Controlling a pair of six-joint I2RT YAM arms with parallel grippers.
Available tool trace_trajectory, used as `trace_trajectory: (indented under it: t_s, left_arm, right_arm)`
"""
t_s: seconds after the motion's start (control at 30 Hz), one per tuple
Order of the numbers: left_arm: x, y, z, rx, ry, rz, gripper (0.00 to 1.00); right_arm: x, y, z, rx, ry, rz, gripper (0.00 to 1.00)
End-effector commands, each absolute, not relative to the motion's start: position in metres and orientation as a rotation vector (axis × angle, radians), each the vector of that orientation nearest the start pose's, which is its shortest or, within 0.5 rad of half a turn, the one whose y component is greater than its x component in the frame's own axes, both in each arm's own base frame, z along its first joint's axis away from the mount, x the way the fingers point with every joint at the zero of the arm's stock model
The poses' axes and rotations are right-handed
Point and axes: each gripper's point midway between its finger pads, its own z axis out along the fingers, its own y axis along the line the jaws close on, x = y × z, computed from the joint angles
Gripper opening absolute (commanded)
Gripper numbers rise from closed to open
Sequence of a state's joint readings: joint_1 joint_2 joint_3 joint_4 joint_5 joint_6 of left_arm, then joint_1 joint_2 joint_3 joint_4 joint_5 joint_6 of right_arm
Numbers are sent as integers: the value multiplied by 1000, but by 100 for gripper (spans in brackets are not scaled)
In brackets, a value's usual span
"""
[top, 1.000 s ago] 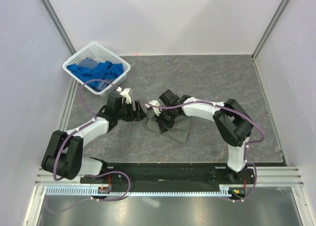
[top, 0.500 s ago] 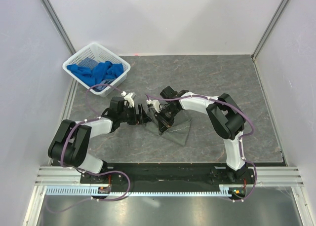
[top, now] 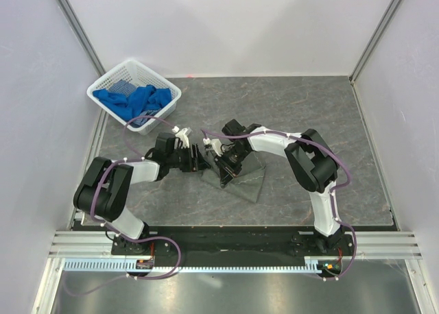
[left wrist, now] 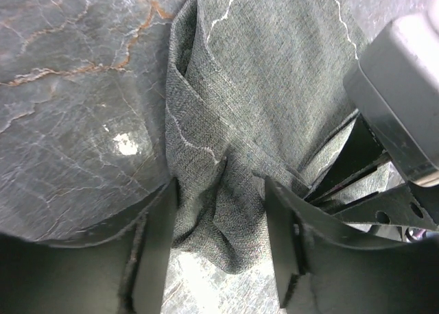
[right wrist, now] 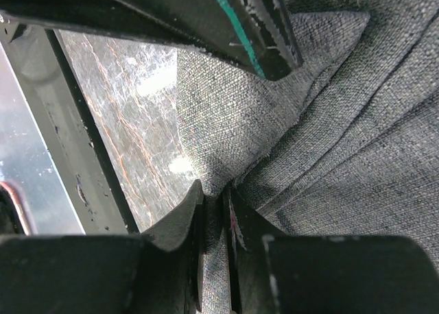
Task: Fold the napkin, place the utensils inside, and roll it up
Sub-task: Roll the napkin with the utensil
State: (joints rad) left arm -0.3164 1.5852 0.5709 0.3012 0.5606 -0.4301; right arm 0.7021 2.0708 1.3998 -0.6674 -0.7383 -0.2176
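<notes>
The dark grey napkin [top: 245, 178] lies folded and partly bunched at the middle of the table. My right gripper [top: 224, 168] is shut on a pinched fold of the napkin [right wrist: 288, 122] at its left end. My left gripper [top: 204, 160] faces it from the left, open, with the napkin's bunched corner [left wrist: 226, 211] lying between its fingers [left wrist: 154, 238]; I cannot tell whether they touch it. The fork is not visible in any view.
A white basket [top: 108, 82] holding bright blue cloths [top: 137, 98] stands at the back left corner. White walls close in the table on the left, back and right. The black arm mount rail [top: 226, 240] runs along the near edge.
My left gripper has slid right, closer to the napkin's left end. The right gripper has kept its height with its pinch of cloth, and the napkin lies flatter than a second ago.
</notes>
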Motion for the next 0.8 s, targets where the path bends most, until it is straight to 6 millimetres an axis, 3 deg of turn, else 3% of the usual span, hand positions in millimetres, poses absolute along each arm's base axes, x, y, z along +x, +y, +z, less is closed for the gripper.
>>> trace_trajectory:
  t_s: [0.0,0.17,0.3,0.47,0.53,0.67,0.7,0.73,0.77]
  left_arm:
    - [283,-218,31,195,2379,-1089,56]
    - [274,-220,25,201,2418,-1101,41]
    - [270,-216,22,198,2455,-1077,20]
    - [269,-215,19,189,2485,-1065,2]
    - [268,-212,16,178,2507,-1049,2]
    - [269,-210,15,155,2547,-1020,2]
    - [271,-209,14,143,2556,-1007,2]
    - [274,-210,16,136,2561,-1002,2]
    - [271,-208,15,118,2591,-992,2]
  right_arm:
    - [225,331,13,-1427,2540,1151,9]
    - [233,335,16,-1425,2516,1172,8]
    - [240,335,16,-1416,2510,1180,8]
    - [248,337,24,-1404,2482,1156,10]
    - [256,339,36,-1378,2445,1125,14]
    - [270,337,60,-1320,2357,981,32]
    - [283,336,78,-1295,2286,887,38]
    - [283,338,84,-1291,2253,842,47]
    - [282,337,95,-1285,2187,802,50]
